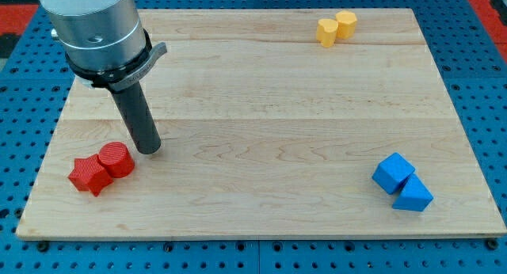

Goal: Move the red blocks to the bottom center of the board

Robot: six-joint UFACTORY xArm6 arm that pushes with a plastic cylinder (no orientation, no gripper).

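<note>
Two yellow blocks [336, 27] sat touching at the desk's [261, 108] top edge. Two blue blocks [402, 183] lay touching near its lower right corner. A blue pegboard [475, 76] surrounded the desk.

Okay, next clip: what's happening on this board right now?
A robot arm's dark rod has my tip down on the wooden board, just to the view's right of two red blocks: a red cylinder and a red star-shaped block. They sit together near the bottom left, not yet at bottom center. Two yellow blocks sit at the top right, two blue blocks at the lower right.
</note>
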